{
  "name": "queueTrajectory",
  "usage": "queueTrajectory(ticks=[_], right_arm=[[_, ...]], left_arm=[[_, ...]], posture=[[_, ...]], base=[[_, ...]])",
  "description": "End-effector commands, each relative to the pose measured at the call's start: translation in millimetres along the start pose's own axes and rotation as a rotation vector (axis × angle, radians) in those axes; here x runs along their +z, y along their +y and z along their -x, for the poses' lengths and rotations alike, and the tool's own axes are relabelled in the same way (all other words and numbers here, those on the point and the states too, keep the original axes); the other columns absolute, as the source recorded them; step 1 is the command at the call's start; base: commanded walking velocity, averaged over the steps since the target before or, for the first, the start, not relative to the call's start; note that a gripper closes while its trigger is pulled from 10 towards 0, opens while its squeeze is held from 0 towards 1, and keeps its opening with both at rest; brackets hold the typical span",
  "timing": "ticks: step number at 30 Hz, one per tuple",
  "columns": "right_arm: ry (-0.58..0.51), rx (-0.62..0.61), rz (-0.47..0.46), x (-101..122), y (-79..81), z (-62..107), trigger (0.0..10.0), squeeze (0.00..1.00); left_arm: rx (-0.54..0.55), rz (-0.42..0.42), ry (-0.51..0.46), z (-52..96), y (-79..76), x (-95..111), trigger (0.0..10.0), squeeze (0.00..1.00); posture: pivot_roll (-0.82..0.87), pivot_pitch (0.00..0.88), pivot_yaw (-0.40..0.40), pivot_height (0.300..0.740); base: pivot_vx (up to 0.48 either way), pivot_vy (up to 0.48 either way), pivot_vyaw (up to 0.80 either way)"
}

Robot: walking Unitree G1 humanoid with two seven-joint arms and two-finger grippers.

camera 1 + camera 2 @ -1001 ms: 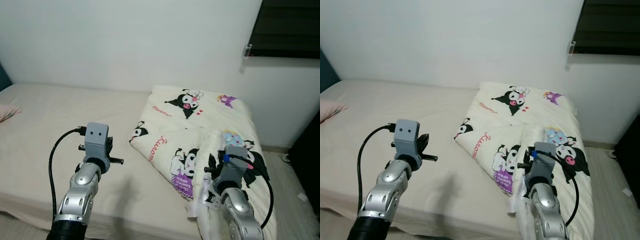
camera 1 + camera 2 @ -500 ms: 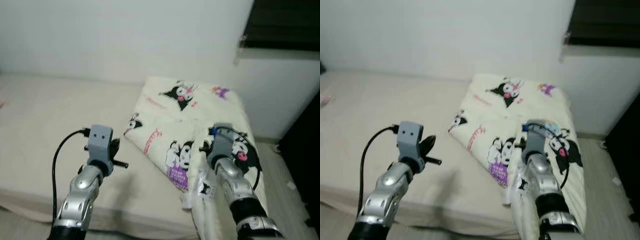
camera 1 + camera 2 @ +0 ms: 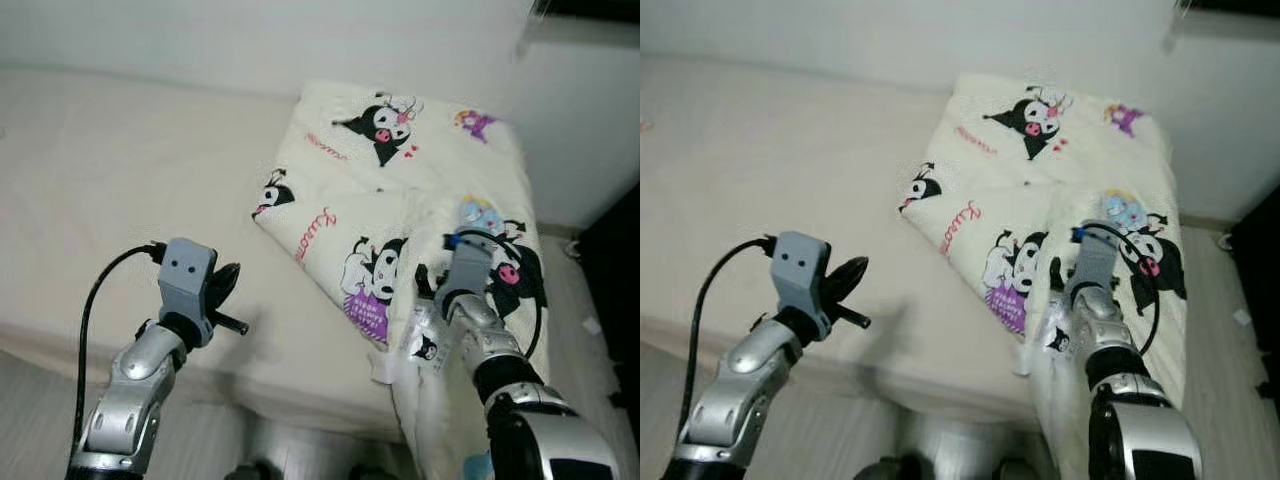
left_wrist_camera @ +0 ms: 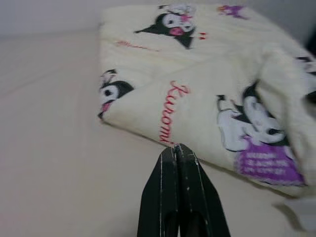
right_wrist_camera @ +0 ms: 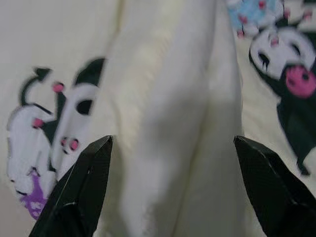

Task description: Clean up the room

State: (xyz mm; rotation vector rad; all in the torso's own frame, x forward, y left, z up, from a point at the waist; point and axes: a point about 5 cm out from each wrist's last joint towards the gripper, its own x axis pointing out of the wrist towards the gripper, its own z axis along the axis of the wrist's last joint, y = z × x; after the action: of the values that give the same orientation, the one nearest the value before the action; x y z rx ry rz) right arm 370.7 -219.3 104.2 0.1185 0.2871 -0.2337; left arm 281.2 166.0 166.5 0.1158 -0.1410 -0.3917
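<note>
A cream blanket (image 3: 400, 190) printed with black-and-white cartoon figures lies folded and rumpled on the bed (image 3: 110, 190), at its right end; one edge of it spills over the side of the bed toward the floor (image 3: 590, 330). The rest of the bed, away from the blanket, is a bare beige sheet.

The right gripper (image 5: 170, 192) sits directly over a raised fold of the blanket — its two black fingers (image 5: 79, 187) stand wide apart with the pale ridge of cloth between them, a cartoon figure with purple print to one side of the ridge and a black, pink-nosed face to the other. From the head views the right arm reaches onto the blanket near its hanging edge.

The left gripper (image 4: 178, 187) is held above the bare sheet, just short of the blanket's near folded edge — its fingers pressed together with nothing between them, tips pointing at the red script lettering (image 4: 170, 111) on the blanket.
</note>
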Motion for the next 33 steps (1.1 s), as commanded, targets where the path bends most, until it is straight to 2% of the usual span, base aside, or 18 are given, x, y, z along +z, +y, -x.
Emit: queueTrajectory(ticks=[1,4,6,10,15,16,17,18,24,25,26,27,33], right_arm=[[0.016,-0.009,-0.023,-6,-2.2,0.6,10.0,1.00],[0.038,-0.003,-0.088,-9,-5.3,0.4,10.0,1.00],[0.056,0.002,-0.125,-12,-6.0,0.5,10.0,1.00],[0.097,0.027,-0.187,-20,-5.3,1.4,10.0,1.00],[0.149,-0.004,-0.167,-30,-9.4,3.1,10.0,1.00],[0.153,-0.011,-0.167,-30,-10.9,3.3,10.0,0.79],[0.153,-0.011,-0.167,-30,-10.9,3.3,10.0,0.79],[0.154,-0.015,-0.168,-31,-12.3,3.5,10.0,0.00],[0.140,-0.029,-0.193,-29,-17.0,3.4,10.0,0.00],[0.136,-0.033,-0.201,-29,-18.1,3.2,7.3,0.00],[0.136,-0.033,-0.201,-29,-18.1,3.2,7.3,0.00],[0.132,-0.032,-0.202,-28,-18.6,3.1,0.0,0.00],[0.130,-0.033,-0.201,-28,-19.2,3.1,0.0,0.00]], left_arm=[[-0.026,0.010,0.020,4.8,-1.6,-3,10.0,0.00],[-0.237,-0.022,0.029,13.0,-19.5,2,10.0,0.00],[-0.297,-0.036,0.037,15.8,-24.5,3,10.0,0.00],[-0.337,-0.050,0.048,18.6,-27.0,4,10.0,0.00],[-0.344,-0.063,0.058,21.8,-24.3,7,10.0,0.00],[-0.339,-0.069,0.060,21.7,-22.9,7,10.0,0.00],[-0.339,-0.069,0.060,21.7,-22.9,7,10.0,0.00],[-0.330,-0.080,0.061,21.6,-20.6,8,10.0,0.00],[-0.303,-0.105,0.061,20.2,-12.8,9,10.0,0.00],[-0.295,-0.112,0.060,19.7,-10.5,10,10.0,0.00],[-0.295,-0.112,0.060,19.7,-10.5,10,10.0,0.00],[-0.276,-0.124,0.059,18.6,-6.4,11,10.0,0.00],[-0.258,-0.143,0.063,17.6,-1.4,12,10.0,0.00]], posture=[[0.12,0.357,0.010,0.740],[0.14,0.366,0.012,0.740],[0.14,0.366,0.015,0.740],[0.15,0.368,0.019,0.740],[0.16,0.363,0.021,0.740],[0.16,0.363,0.021,0.740],[0.16,0.363,0.021,0.740],[0.17,0.360,0.022,0.740],[0.18,0.356,0.023,0.740],[0.18,0.352,0.026,0.740],[0.18,0.352,0.026,0.740],[0.19,0.348,0.026,0.740],[0.19,0.342,0.028,0.740]], base=[[0.000,0.000,0.00],[0.000,0.000,0.00],[0.000,0.000,0.00],[0.000,0.000,0.00],[0.000,0.000,0.00],[0.000,0.000,0.00],[0.000,0.000,0.00],[0.000,0.000,0.00],[0.000,0.000,0.00],[0.000,0.000,0.00],[0.000,0.000,0.00],[0.000,0.000,0.00],[0.000,0.000,0.00]])
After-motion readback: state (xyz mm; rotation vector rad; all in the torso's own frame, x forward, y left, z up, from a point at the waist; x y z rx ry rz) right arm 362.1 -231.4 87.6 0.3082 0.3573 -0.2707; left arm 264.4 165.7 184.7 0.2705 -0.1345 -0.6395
